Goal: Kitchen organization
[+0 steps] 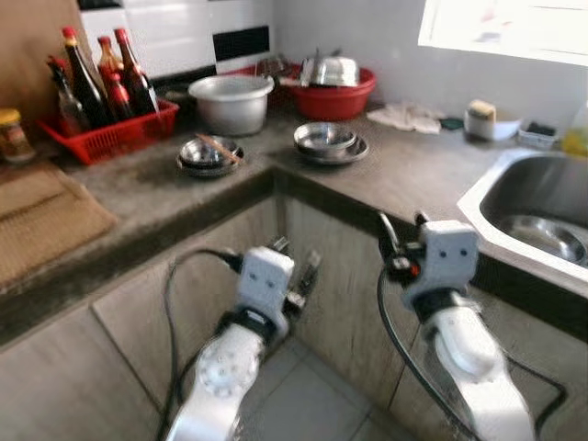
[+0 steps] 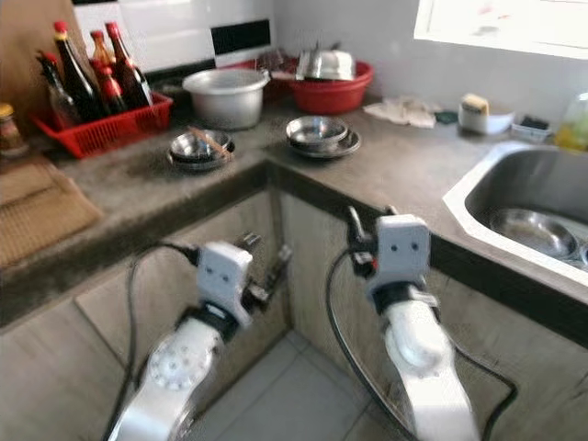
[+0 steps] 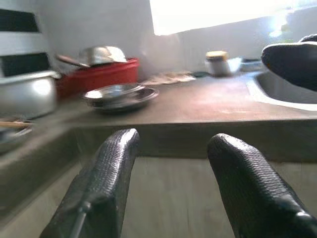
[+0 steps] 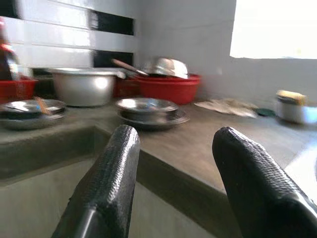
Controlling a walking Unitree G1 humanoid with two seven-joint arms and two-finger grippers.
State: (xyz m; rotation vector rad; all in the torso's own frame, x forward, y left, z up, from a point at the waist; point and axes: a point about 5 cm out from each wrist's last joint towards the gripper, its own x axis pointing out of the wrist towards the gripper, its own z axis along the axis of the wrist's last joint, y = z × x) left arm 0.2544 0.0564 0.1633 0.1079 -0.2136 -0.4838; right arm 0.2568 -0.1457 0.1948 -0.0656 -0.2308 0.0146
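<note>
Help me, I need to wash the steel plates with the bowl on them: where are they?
The stacked steel plates sit on the counter's inner corner, just in front of the red basin, right of the silver pot.

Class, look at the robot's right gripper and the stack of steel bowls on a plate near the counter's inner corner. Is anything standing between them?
No object blocks it. The right gripper, fingers open, is higher than the grey stone counter's edge, so only open air lies between it and the stacked steel bowls on a plate. The countertop in front of the stack is bare.
</note>
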